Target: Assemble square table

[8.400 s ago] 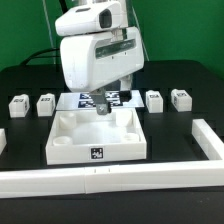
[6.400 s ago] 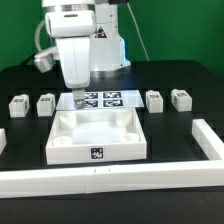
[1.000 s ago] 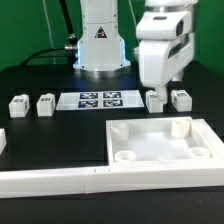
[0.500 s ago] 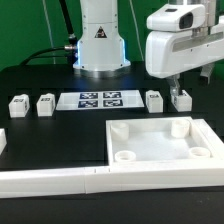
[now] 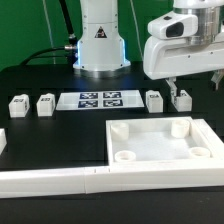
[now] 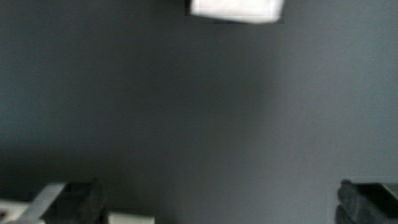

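**Open claw poised over table leg**

The gripper (image 5: 193, 84), jaws wide and empty, hovers above the leg block (image 5: 181, 98) at one o'clock from the square tabletop (image 5: 156, 143). It should straddle that block squarely, clear of the neighbouring leg (image 5: 154, 100), before descending.

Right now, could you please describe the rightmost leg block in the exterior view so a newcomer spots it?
Start at the square table top, the big white rimmed tray at the front. Just behind its far edge stand two small white tagged blocks. Yours is the outer leg block, farther to the exterior view's right than its neighbouring leg block, ending the row.
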### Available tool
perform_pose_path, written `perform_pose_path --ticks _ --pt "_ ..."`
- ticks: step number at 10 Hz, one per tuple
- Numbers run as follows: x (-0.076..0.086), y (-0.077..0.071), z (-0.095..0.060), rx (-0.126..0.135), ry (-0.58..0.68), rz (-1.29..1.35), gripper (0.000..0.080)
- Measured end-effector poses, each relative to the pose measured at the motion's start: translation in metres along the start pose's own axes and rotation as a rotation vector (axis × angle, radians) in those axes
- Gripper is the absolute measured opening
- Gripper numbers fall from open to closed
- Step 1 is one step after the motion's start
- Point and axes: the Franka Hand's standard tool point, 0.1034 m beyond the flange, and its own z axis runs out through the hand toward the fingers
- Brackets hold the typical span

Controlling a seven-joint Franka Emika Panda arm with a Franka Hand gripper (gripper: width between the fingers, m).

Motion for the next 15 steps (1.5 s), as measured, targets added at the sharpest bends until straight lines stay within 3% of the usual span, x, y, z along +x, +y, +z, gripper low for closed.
perform_pose_path --ticks 4,6,8,10,13,15 --pt "-0.005 0.002 0.000 -0.015 -0.068 -0.016 0.0649" --pt "-0.021 0.003 0.009 -0.039 -0.237 0.005 0.0649" --pt "-0.018 0.007 0.010 -0.047 -0.342 0.007 0.0649" --pt "-0.024 0.008 0.010 -0.059 -0.482 0.002 0.0649" --pt "-0.025 -0.004 0.006 -0.081 -0.670 0.005 0.0649" --pt "-0.026 -0.003 0.009 -0.087 -0.770 0.001 0.0649"
